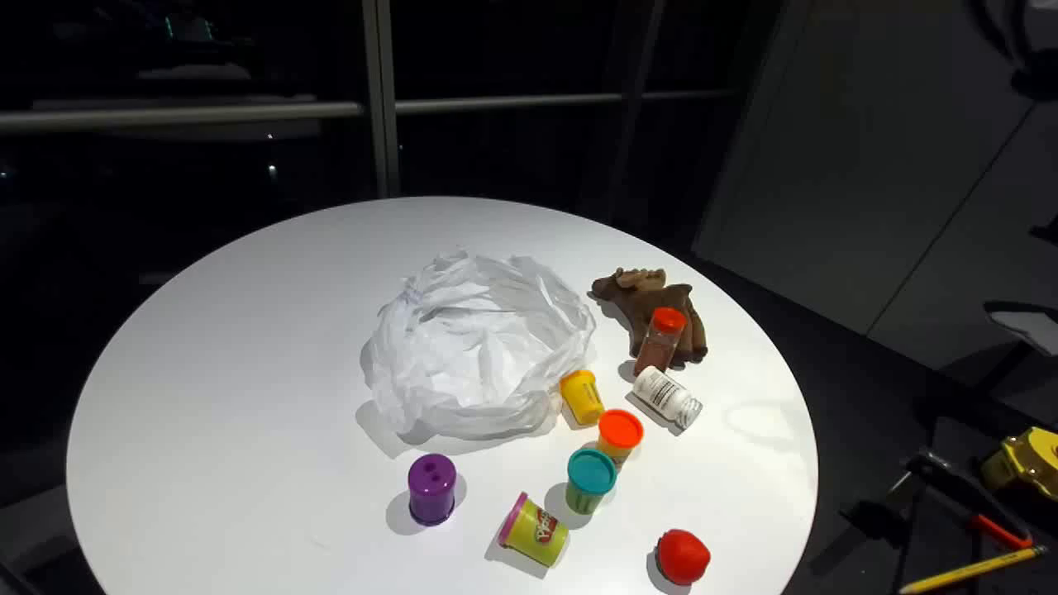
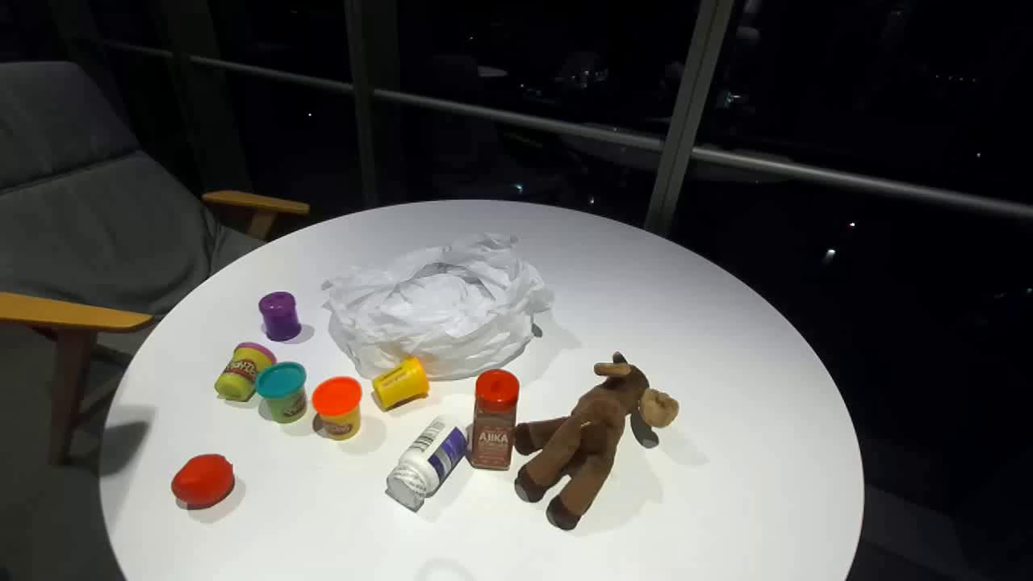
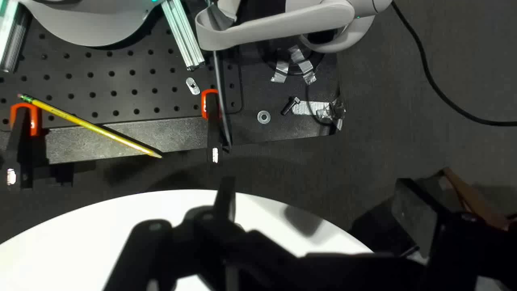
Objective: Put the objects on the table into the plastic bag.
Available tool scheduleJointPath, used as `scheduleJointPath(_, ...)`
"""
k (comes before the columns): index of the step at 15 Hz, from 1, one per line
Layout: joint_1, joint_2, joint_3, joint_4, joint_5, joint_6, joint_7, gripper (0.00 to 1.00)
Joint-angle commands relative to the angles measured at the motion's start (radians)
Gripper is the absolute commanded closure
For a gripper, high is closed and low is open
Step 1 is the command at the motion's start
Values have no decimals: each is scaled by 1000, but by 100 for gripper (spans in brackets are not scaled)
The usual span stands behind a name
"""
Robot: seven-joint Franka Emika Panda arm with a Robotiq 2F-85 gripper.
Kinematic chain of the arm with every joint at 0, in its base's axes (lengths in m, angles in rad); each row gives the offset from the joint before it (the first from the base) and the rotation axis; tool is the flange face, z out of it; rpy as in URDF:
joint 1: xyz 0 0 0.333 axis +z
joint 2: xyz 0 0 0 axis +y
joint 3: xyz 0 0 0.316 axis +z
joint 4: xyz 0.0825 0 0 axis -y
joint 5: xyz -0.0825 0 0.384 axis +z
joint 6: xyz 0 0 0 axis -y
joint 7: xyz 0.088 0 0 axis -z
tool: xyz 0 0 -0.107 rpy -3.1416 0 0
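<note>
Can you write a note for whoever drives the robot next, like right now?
Gripper: open, holding nothing.
Plastic bag: mouth open, on the table.
Around it: plush animal, red-capped jar, white bottle, yellow tub, orange-lidded tub, teal-lidded tub, pink-lidded tub, purple container, red item.
Done: none of those nine bagged.
Left: bagging all nine.

Brightly lit, round white tabletop [image 3: 72, 242] behind the hand [image 3: 315, 210] in the wrist view, dark floor [image 3: 375, 133] past the hand, black windows [image 1: 504, 157] with grey bars [image 2: 516, 119], grey wooden-armed chair [image 2: 97, 210], shadowed grey wall [image 1: 835, 165]
</note>
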Motion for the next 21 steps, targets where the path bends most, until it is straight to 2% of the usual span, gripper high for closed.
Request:
scheduleJointPath(1, -12, -2, 10, 3, 5, -5, -5, 0)
scheduleJointPath(17, -12, -3, 10, 3, 5, -5, -5, 0)
scheduleJointPath(21, -86, 109, -40, 40, -48, 60, -59, 0)
